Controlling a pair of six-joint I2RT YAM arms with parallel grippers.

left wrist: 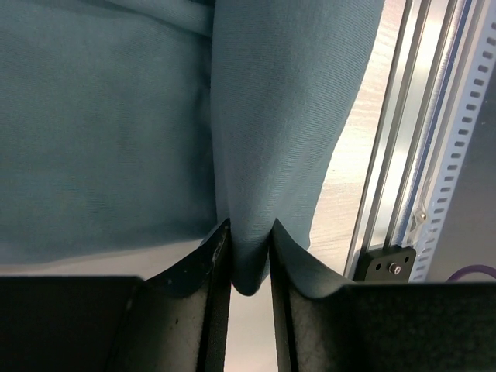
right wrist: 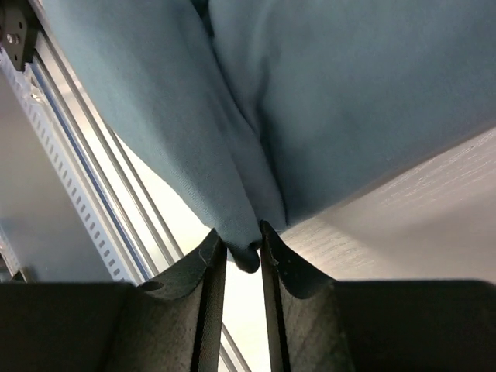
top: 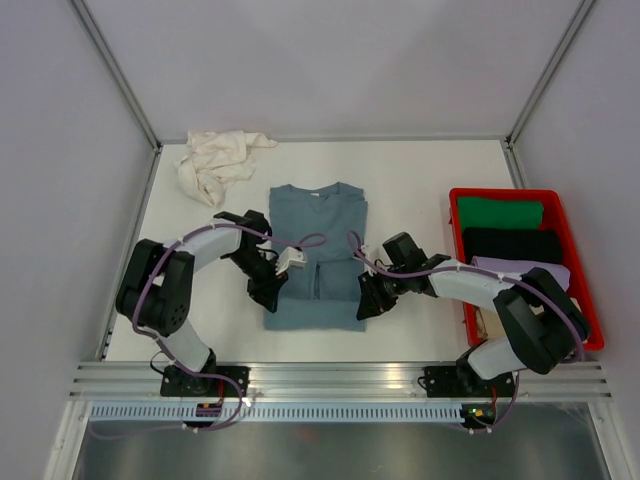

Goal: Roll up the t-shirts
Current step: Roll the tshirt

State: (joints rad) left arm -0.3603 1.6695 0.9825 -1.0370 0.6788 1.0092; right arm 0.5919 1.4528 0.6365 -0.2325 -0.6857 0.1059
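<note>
On the table (top: pixel 420 170), centred, the blue-grey t-shirt (top: pixel 318 225) lies flat with sleeves folded in, not yet rolled. The red crate (top: pixel 455 215) on the right holds bundled garments (top: pixel 512 243). The cream-white t-shirt (top: pixel 215 165) lies crumpled and untouched at the far left. The left gripper (left wrist: pixel 248 232) and right gripper (right wrist: pixel 242 236) each pinch a near hem corner, jaws narrowly parted around cloth.

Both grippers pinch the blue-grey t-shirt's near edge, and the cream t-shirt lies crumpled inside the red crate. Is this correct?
No. The cream t-shirt lies crumpled on the table, at its far left corner, not inside the red crate; the top external view shows it. The left gripper and right gripper do pinch the near edge of the blue-grey t-shirt.
</note>
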